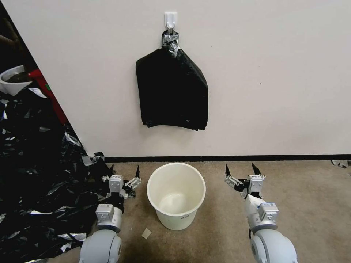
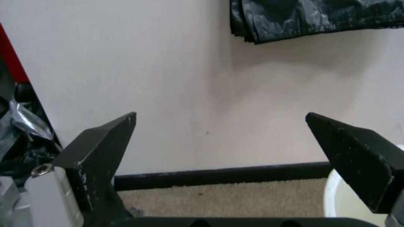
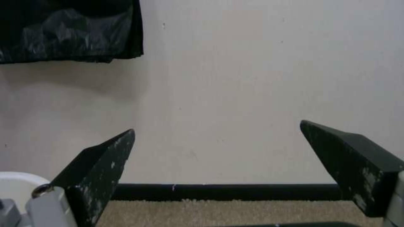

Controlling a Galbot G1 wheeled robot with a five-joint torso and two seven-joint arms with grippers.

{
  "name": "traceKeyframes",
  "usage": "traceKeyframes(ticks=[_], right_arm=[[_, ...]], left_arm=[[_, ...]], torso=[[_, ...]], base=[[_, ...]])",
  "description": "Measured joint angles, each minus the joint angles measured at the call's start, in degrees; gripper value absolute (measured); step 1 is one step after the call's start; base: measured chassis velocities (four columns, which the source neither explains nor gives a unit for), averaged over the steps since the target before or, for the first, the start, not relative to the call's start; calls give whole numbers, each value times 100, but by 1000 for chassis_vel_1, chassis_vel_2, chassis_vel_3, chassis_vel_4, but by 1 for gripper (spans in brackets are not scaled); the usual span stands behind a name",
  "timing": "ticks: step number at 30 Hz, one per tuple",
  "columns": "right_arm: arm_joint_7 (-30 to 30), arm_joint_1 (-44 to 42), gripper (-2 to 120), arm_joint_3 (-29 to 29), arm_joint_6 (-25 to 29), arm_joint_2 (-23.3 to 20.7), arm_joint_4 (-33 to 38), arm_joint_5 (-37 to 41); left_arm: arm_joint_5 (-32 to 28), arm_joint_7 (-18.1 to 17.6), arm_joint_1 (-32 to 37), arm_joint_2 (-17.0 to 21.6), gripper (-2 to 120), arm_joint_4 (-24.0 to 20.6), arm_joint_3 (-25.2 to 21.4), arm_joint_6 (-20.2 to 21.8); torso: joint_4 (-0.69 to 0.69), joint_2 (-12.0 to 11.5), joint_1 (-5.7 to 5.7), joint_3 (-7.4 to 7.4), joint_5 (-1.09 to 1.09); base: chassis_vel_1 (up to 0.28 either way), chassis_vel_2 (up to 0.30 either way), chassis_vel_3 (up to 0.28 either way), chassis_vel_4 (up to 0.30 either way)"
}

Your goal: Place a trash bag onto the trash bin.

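The trash bin (image 1: pixel 176 195), a cream-white round bucket, stands open and unlined on the carpet close to the wall, between my two arms. Its rim shows at the edge of the left wrist view (image 2: pixel 336 201) and of the right wrist view (image 3: pixel 17 186). My left gripper (image 1: pixel 124 168) (image 2: pixel 221 114) is open just left of the bin, well above the floor and pointing at the wall. My right gripper (image 1: pixel 240 167) (image 3: pixel 217 126) is open to the bin's right at about the same height. Both hold nothing. A single loose trash bag is out of view.
A thick stack of black bags (image 1: pixel 172 89) (image 2: pixel 315 15) (image 3: pixel 67 31) hangs by a taped top from a white wall hook (image 1: pixel 170 19) above the bin. A big heap of black plastic sheets (image 1: pixel 33 164) covers the floor at the left, with a white pot (image 1: pixel 12 78) behind it. A paper scrap (image 1: pixel 146 233) lies near the bin.
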Motion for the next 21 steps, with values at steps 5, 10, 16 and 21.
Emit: traceKeyframes(ticks=[5, 10, 16, 21], right_arm=[[0, 0, 100, 0, 0, 1, 0, 0], [0, 0, 100, 0, 0, 1, 0, 0], [0, 0, 100, 0, 0, 0, 0, 0], [0, 0, 100, 0, 0, 0, 0, 0]], left_arm=[[0, 0, 0, 0, 100, 0, 0, 0], [0, 0, 0, 0, 100, 0, 0, 0], [0, 0, 0, 0, 100, 0, 0, 0], [0, 0, 0, 0, 100, 0, 0, 0]], torso=[[0, 0, 0, 0, 0], [0, 0, 0, 0, 0], [0, 0, 0, 0, 0], [0, 0, 0, 0, 0]], base=[[0, 0, 0, 0], [0, 0, 0, 0], [0, 0, 0, 0], [0, 0, 0, 0]])
